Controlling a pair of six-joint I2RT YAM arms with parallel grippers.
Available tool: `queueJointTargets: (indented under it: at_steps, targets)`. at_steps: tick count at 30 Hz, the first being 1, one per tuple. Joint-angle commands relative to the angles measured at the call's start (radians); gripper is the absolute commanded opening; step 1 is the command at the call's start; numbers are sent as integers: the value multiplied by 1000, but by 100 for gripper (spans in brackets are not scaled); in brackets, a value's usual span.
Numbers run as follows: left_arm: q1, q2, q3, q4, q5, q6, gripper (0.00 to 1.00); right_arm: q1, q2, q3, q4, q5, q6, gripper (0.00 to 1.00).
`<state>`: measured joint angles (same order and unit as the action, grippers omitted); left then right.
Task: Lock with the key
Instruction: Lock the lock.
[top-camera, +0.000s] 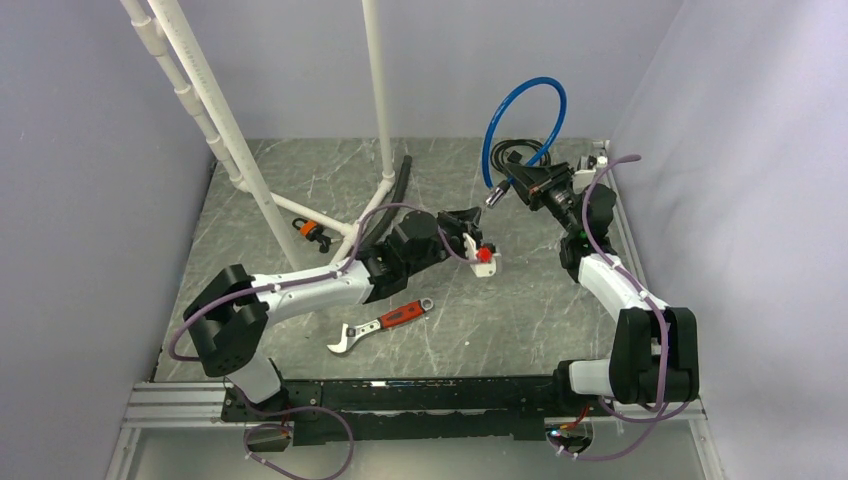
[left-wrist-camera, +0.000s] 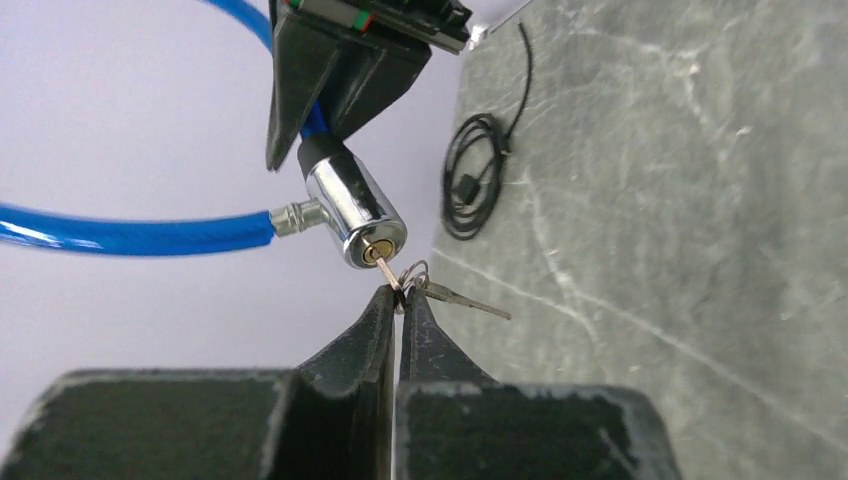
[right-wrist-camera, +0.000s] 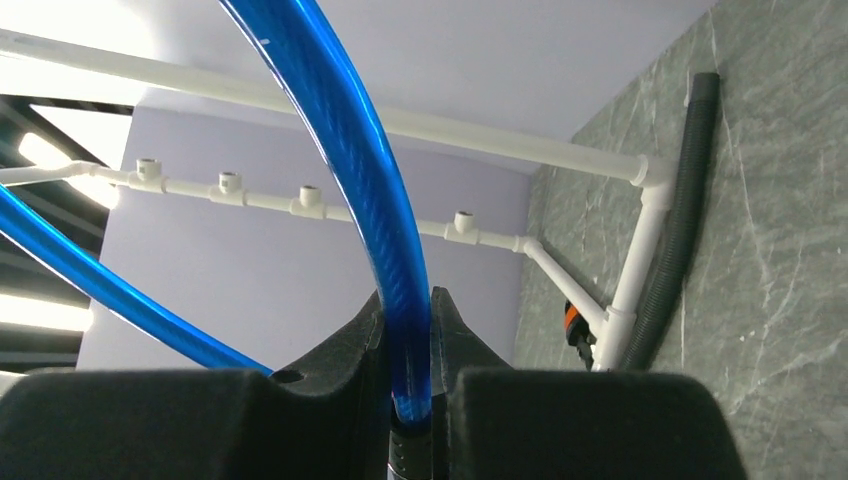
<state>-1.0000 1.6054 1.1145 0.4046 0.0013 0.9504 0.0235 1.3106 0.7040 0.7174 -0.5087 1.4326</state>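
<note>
A chrome lock cylinder (left-wrist-camera: 355, 210) on a blue cable (left-wrist-camera: 130, 235) hangs in the air above the table. The key (left-wrist-camera: 390, 273) sticks in its brass keyhole. My left gripper (left-wrist-camera: 400, 296) is shut on the key's head. A ring with a second key (left-wrist-camera: 465, 298) dangles beside its fingertips. From the top, the left gripper (top-camera: 478, 213) meets the lock (top-camera: 493, 198) from the left. My right gripper (right-wrist-camera: 408, 300) is shut on the blue cable (right-wrist-camera: 340, 130) just above the lock's black collar. It holds the loop (top-camera: 525, 100) upright at the back right.
A red-handled wrench (top-camera: 380, 325) lies near the front. A white pipe frame (top-camera: 230, 130), a black corrugated hose (top-camera: 385, 205) and an orange clamp (top-camera: 313, 232) stand at the back left. A coiled black cord (left-wrist-camera: 475, 190) lies by the back wall. A small white and red piece (top-camera: 485, 257) is part of the left gripper's mount.
</note>
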Motion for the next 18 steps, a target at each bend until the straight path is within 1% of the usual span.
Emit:
queueJointTargets:
  at_steps: [1, 4, 5, 7, 8, 11, 13, 14, 16, 18]
  targets:
    - [-32, 0, -70, 113, 1, 384, 2, 12, -38, 11, 64, -18, 34, 0]
    - [-35, -1, -111, 139, 2, 486, 4, 13, -32, 13, 76, -20, 34, 0]
    - [-35, -7, -118, 138, 2, 495, 8, 13, -32, 12, 82, -22, 33, 0]
    - [-38, -21, -111, 107, 2, 460, 24, 13, -31, 14, 94, -22, 32, 0]
    - [-37, -33, -102, 74, 2, 426, 33, 13, -30, 14, 101, -23, 31, 0]
    - [-34, -82, -70, -81, 2, 300, 51, 12, -30, 15, 120, -25, 31, 0]
    - [-27, -129, -54, -193, 18, 203, 71, 12, -27, 14, 134, -26, 31, 0]
    - [-19, -155, -47, -252, 49, 146, 75, 12, -27, 13, 140, -27, 31, 0]
    - [18, -223, -23, -389, 161, 10, 78, 12, -27, 12, 148, -27, 31, 0]
    - [93, -267, 9, -482, 283, -176, 79, 12, -28, 11, 162, -27, 27, 0]
